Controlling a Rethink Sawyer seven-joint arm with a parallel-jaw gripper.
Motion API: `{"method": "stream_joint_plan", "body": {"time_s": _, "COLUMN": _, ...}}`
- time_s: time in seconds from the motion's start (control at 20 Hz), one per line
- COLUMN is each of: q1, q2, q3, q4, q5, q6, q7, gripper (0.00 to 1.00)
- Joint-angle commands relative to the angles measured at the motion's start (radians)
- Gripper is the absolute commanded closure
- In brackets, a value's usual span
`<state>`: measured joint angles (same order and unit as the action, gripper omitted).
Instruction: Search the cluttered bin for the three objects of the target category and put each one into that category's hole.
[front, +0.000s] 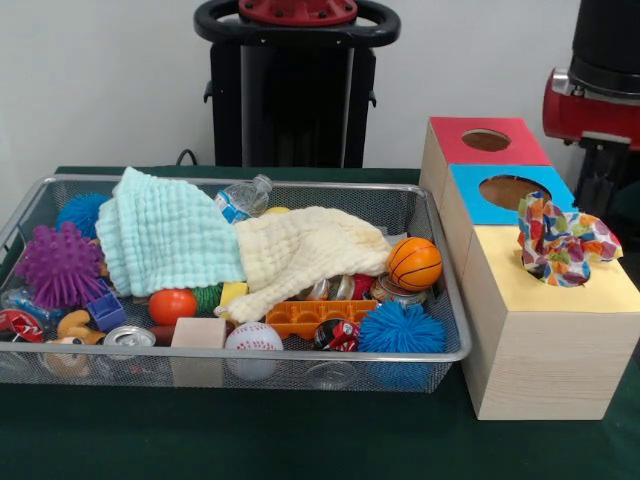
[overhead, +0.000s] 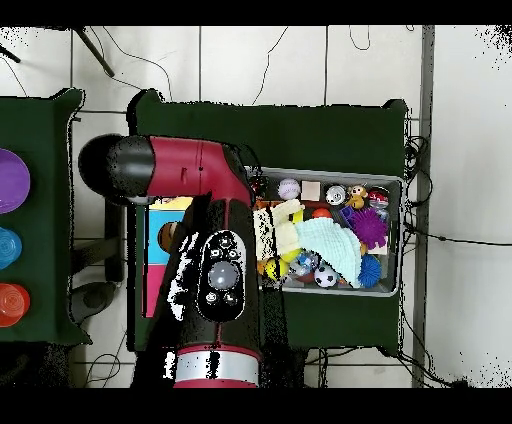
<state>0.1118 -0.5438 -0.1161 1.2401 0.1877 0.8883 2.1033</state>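
Note:
A wire mesh bin holds a jumble of toys. Over the pile lie a mint green cloth and a cream cloth. To the right of the bin stands a wooden box with three coloured tops. A multicoloured cloth is stuffed into the hole of the yellow top. The blue top's hole and the red top's hole are empty. Part of the arm hangs behind the box; its red and black links cover the box from above. Its black fingers show behind the box.
In the bin lie an orange basketball, a baseball, blue spiky balls, a purple spiky ball, a wooden block, an orange plastic tray, cans and a plastic bottle. Coloured discs sit at the overhead view's left edge.

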Motion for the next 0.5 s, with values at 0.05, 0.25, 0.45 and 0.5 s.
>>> {"method": "stream_joint_plan", "body": {"time_s": 0.05, "q1": -0.049, "q2": 0.073, "q3": 0.047, "q4": 0.014, "q5": 0.030, "q6": -0.072, "q7": 0.175, "gripper": 1.00}}
{"method": "stream_joint_plan", "body": {"time_s": 0.25, "q1": -0.090, "q2": 0.075, "q3": 0.077, "q4": 0.053, "q5": 0.034, "q6": -0.157, "q7": 0.112, "gripper": 1.00}}
{"method": "stream_joint_plan", "body": {"time_s": 0.45, "q1": -0.098, "q2": 0.066, "q3": 0.077, "q4": 0.076, "q5": 0.027, "q6": -0.169, "q7": 0.099, "gripper": 1.00}}
{"method": "stream_joint_plan", "body": {"time_s": 0.5, "q1": -0.098, "q2": 0.062, "q3": 0.077, "q4": 0.082, "q5": 0.026, "q6": -0.169, "q7": 0.099, "gripper": 1.00}}
